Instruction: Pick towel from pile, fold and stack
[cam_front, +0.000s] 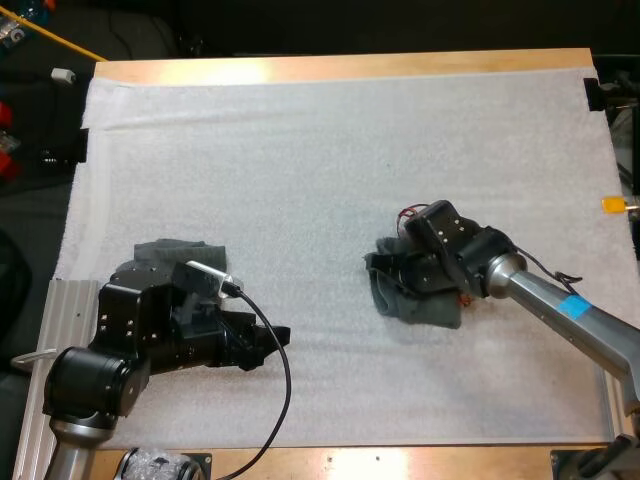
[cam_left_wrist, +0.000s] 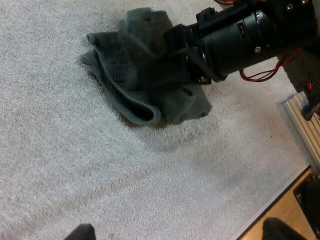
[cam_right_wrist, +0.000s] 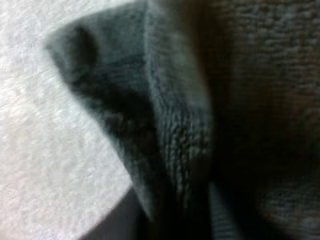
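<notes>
A crumpled dark grey-green towel (cam_front: 425, 305) lies right of the mat's middle. My right gripper (cam_front: 398, 272) is pressed into its upper left part and is shut on a bunched fold of the cloth (cam_right_wrist: 175, 145). From the left wrist view the same towel (cam_left_wrist: 140, 80) is heaped with a curled edge, and the right gripper (cam_left_wrist: 192, 52) is buried in it. A second dark towel (cam_front: 170, 250) lies at the near left, partly hidden behind my left arm. My left gripper (cam_front: 280, 338) hovers high over bare mat, open, its two fingertips (cam_left_wrist: 81, 233) standing wide apart.
The white mat (cam_front: 300, 150) covers most of the wooden table, with wide free room across its far half. An aluminium rail (cam_front: 55, 310) runs along the near left edge. A black clamp (cam_front: 595, 92) sits at the far right corner.
</notes>
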